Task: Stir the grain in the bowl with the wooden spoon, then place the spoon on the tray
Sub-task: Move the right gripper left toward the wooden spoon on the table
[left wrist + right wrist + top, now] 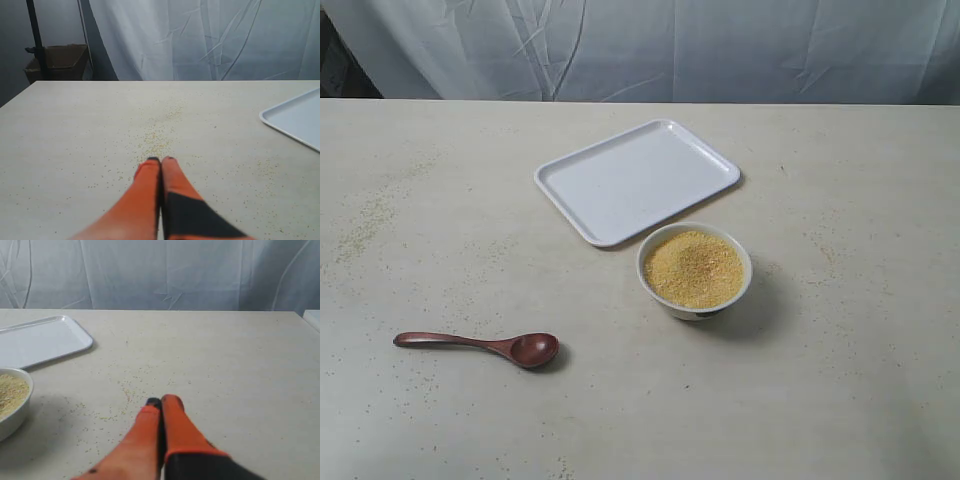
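Your left gripper [160, 160] and right gripper [161, 401] are both pressed together, pinching nothing, over the table [840, 380]; nearest lies the wooden spoon [480, 346], well apart from the bowl [692, 312] of grain [694, 268], and the tray [635, 180] sits just beyond it

Bowl [664, 304] sat on table [860, 390], near middle. Grain [694, 268] lay in bowl. Tray [638, 180] lay flat at 11 o'clock from bowl, just beside it, small gap between. Wooden spoon [480, 346] lay at 8 o'clock from bowl, well apart, handle toward 9 o'clock. Loose grains [157, 142] lay scattered on table.
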Robot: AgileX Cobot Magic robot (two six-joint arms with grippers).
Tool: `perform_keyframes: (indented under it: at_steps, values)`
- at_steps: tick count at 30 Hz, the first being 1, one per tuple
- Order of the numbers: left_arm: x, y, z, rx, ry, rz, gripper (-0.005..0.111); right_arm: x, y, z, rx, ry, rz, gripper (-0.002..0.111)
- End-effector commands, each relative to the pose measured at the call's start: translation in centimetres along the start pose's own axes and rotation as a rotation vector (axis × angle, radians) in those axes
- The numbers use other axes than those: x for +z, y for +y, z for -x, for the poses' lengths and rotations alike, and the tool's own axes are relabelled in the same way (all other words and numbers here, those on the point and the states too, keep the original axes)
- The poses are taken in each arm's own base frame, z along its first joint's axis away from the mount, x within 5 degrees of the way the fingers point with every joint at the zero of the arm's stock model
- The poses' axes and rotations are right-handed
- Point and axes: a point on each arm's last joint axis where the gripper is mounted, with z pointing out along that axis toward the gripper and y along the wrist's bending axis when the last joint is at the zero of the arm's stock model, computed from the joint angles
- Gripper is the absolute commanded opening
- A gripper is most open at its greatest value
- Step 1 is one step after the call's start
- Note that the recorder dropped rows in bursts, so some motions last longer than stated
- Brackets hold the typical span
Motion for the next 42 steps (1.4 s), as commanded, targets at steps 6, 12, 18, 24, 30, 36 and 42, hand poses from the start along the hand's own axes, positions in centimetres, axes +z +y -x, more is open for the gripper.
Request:
perform_keyframes:
  at_steps: [6, 12, 18, 24, 30, 36, 42]
  values:
    - [0.0, 0.0, 0.0, 0.001, -0.014, 0.004, 0.000, -0.3, -0.3, 2.2, -0.032, -0.253, -0.043, -0.001]
    - [0.0, 0.0, 0.0, 0.001, -0.014, 0.004, 0.000, -1.0, -0.5, 4.0, -0.011, -0.467, -0.066, -0.001]
    - [0.0, 0.0, 0.0, 0.001, -0.014, 0.004, 0.000, -1.8, -0.8, 5.3, 0.017, -0.626, -0.094, -0.001]
    - [0.0, 0.0, 0.0, 0.001, -0.014, 0.004, 0.000, 0.3, -0.4, 8.0, 0.019, -0.059, 0.001, -0.001]
    - [0.0, 0.0, 0.0, 0.001, -0.014, 0.004, 0.000, 7.0, 0.1, 10.3, 0.133, 0.390, 0.082, -0.001]
    - [0.0, 0.0, 0.0, 0.001, -0.014, 0.004, 0.000, 14.4, 4.1, 10.3, 0.106, 0.573, 0.336, -0.001]
    - [0.0, 0.0, 0.0, 0.001, -0.014, 0.004, 0.000, 18.7, 15.3, 10.9, -0.140, 0.731, 0.719, -0.001]
